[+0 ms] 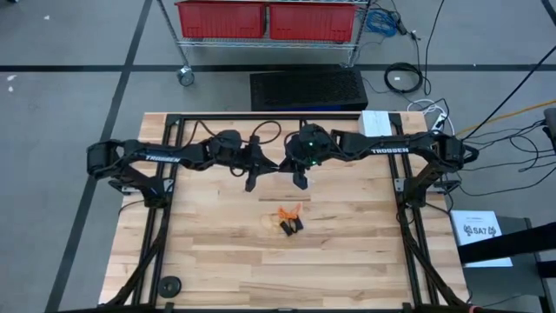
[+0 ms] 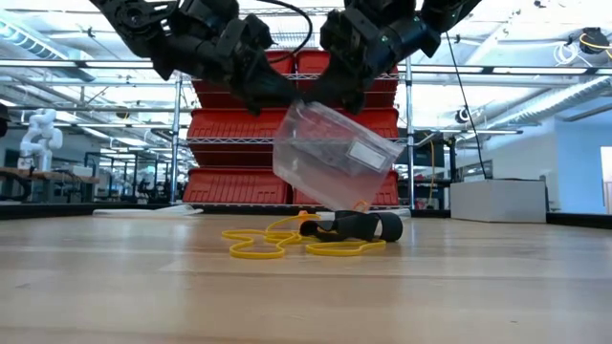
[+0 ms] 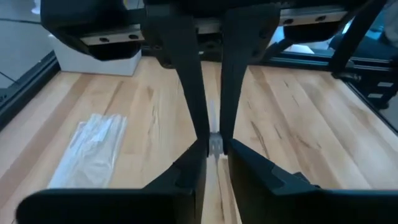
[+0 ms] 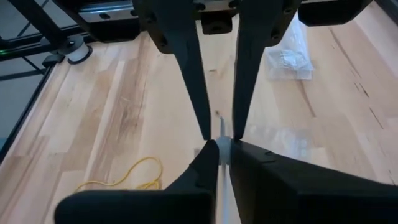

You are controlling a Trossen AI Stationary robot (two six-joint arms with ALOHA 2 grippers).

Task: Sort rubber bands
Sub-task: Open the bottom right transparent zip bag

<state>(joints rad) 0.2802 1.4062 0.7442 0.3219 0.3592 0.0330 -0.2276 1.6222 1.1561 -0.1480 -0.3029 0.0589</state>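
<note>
Rubber bands (image 2: 287, 244) lying mid-tabletop (image 2: 497, 287) beneath clear bag (image 2: 335, 153), hanging pinched between left claw (image 2: 273, 96) and right claw (image 2: 330, 100), only left still closing on its rim, risking slipping and dropping onto bands.

arms: two, matte black, jointed segments, white TROSSEN lettering on forearms
left gripper (image 1: 252, 182): two slim black tapered fingers
right gripper (image 1: 300, 180): same build; green LED on wrist just behind it
cables: black loop over left wrist
</note>
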